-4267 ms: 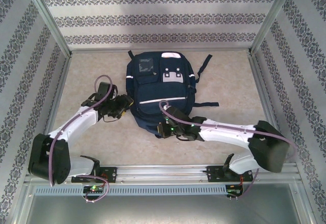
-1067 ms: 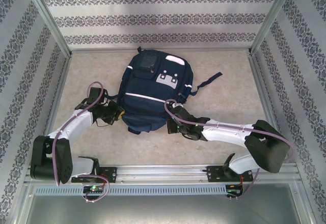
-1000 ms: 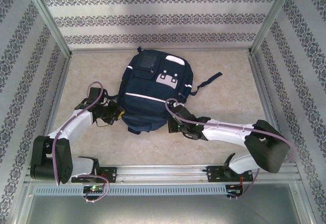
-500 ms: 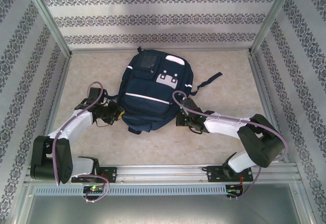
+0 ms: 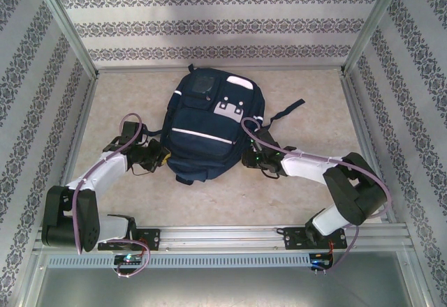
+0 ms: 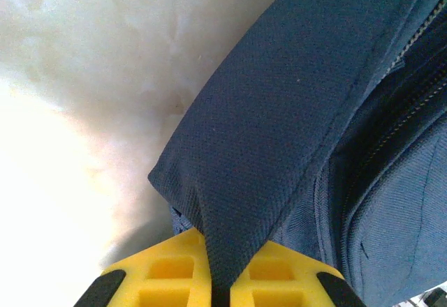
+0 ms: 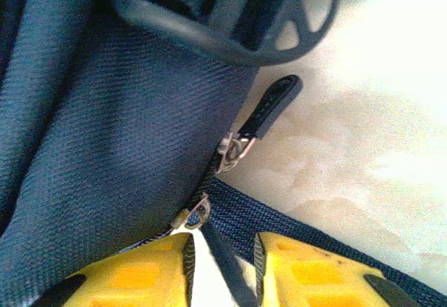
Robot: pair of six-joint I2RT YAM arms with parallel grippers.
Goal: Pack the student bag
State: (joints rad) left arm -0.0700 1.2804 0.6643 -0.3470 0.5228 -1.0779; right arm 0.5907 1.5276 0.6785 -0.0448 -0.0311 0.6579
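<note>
The student bag (image 5: pixel 206 122) lies flat mid-table, navy with white stripes, its top tilted to the right. My left gripper (image 5: pixel 163 158) is at its lower left side, and in the left wrist view the left gripper (image 6: pixel 222 268) is shut on a fold of the bag's navy fabric (image 6: pixel 279 125). My right gripper (image 5: pixel 250 159) is at the bag's lower right side. In the right wrist view the right gripper (image 7: pixel 222 255) stands open with a dark zipper pull (image 7: pixel 227 265) lying loose between the jaws, hanging from a metal slider (image 7: pixel 198 213). A second slider (image 7: pixel 236 146) carries a black pull tab (image 7: pixel 276 105).
A dark strap (image 5: pixel 286 111) trails right from the bag, and webbing (image 7: pixel 314 241) runs under my right jaws beside a plastic buckle (image 7: pixel 230 21). Patterned walls and metal posts (image 5: pixel 66 21) enclose the beige table (image 5: pixel 307 111); a rail (image 5: pixel 223 236) lines the near edge.
The bag turned with its top to the right a few seconds ago. In the last second my right gripper moved from the bag's bottom edge up its right side and opened. Over the past few seconds the left arm moved a little left and down, and its gripper closed.
</note>
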